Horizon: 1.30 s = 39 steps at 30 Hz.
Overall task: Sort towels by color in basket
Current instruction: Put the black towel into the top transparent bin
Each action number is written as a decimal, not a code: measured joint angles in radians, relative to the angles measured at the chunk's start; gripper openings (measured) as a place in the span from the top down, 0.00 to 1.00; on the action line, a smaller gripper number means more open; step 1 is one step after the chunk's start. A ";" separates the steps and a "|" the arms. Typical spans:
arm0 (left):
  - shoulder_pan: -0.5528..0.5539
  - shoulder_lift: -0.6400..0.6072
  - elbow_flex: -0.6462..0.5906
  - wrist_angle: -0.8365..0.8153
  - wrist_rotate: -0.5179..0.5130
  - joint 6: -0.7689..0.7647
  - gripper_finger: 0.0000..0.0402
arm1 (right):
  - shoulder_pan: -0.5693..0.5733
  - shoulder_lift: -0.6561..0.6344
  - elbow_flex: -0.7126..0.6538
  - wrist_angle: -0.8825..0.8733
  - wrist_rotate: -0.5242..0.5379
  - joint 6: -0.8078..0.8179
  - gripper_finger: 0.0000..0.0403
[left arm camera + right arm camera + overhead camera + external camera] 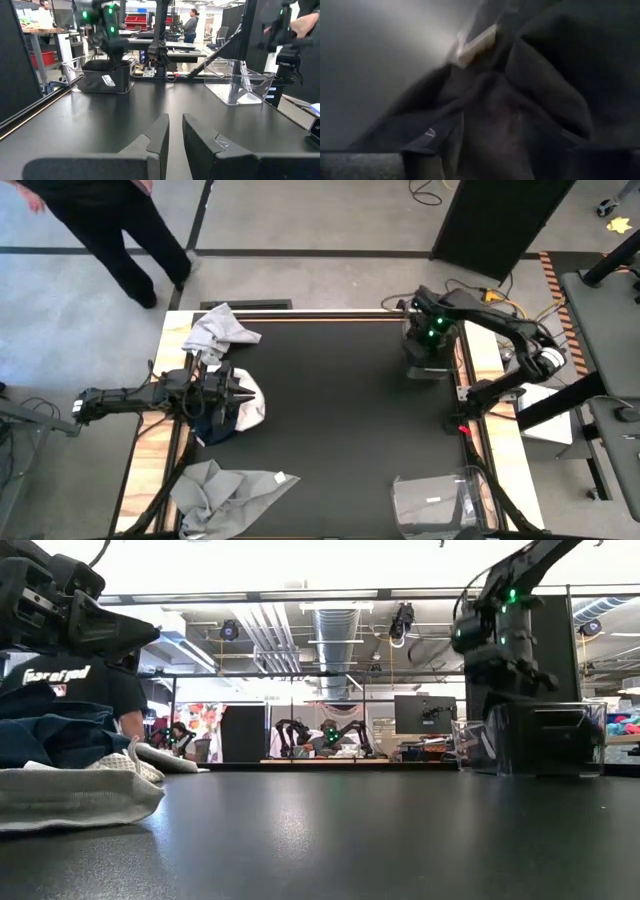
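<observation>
The right hand [428, 350] is reaching down into the clear bin [432, 366] at the far right of the table [340, 420]. Its wrist camera is showing mostly dark folded cloth with a pale tag, close to the lens. This dark towel [520, 100] is lying in the bin directly beneath the hand. Whether the fingers are parted or gripping the cloth, I cannot tell; they are not clear in any view.

The left hand [238, 392] is hovering over the left side of the table with its fingers [159, 131] nearly closed, only a thin slit between them, and holding nothing. Directly under it is lying a heap of a navy towel [215, 425] on a white towel [252, 402]. A grey towel [222, 332] is crumpled at the far left corner, and another grey towel [225, 490] is lying near the left front edge.

A second clear bin [440, 502] is standing at the near right, looking unfilled.

All remaining cloths are lying on the left, so the left arm is clearly nearer; the navy-and-white heap is straight below its hand. That heap seems the likely next pick. The navy piece would then have to cross the table's whole width toward the far right bin.
</observation>
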 joint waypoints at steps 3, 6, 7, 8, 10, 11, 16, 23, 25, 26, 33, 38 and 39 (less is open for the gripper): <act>0.000 0.000 0.000 0.000 0.000 0.000 0.90 | 0.000 -0.052 0.052 0.019 0.090 0.067 0.51; 0.000 0.000 0.000 0.000 0.000 0.000 0.90 | 0.000 -0.086 0.078 0.059 0.249 0.198 0.51; 0.000 0.000 0.000 0.000 0.000 0.000 0.90 | -0.001 -0.090 0.079 0.071 0.286 0.242 0.52; 0.000 0.000 0.000 0.000 0.000 0.000 0.90 | -0.002 -0.091 0.077 0.081 0.305 0.279 0.53; 0.000 0.000 0.000 0.000 0.000 0.000 0.90 | -0.006 -0.087 0.060 0.105 0.288 0.318 0.56; 0.000 0.000 0.000 0.000 0.000 0.000 0.90 | -0.006 -0.079 0.047 0.112 0.270 0.332 0.58; 0.000 0.000 0.000 0.000 0.000 0.000 0.90 | -0.010 0.009 -0.051 0.144 0.237 0.399 0.67; 0.000 0.000 0.000 0.000 0.000 0.000 0.90 | -0.039 0.173 -0.159 0.319 0.223 0.415 0.79; 0.000 0.000 0.000 0.000 0.000 0.000 0.90 | -0.039 0.202 -0.159 0.330 0.219 0.413 0.81; 0.000 0.000 0.000 0.000 0.000 0.000 0.90 | -0.039 0.210 -0.154 0.325 0.220 0.416 0.82; 0.000 0.000 0.000 0.000 0.000 0.000 0.90 | -0.037 0.123 -0.099 0.239 0.212 0.431 0.79; 0.000 0.000 0.000 0.000 0.000 0.000 0.90 | -0.031 -0.020 -0.045 0.117 0.211 0.430 0.74; 0.000 0.000 0.000 0.000 0.000 0.000 0.90 | -0.027 -0.052 -0.035 0.098 0.210 0.430 0.73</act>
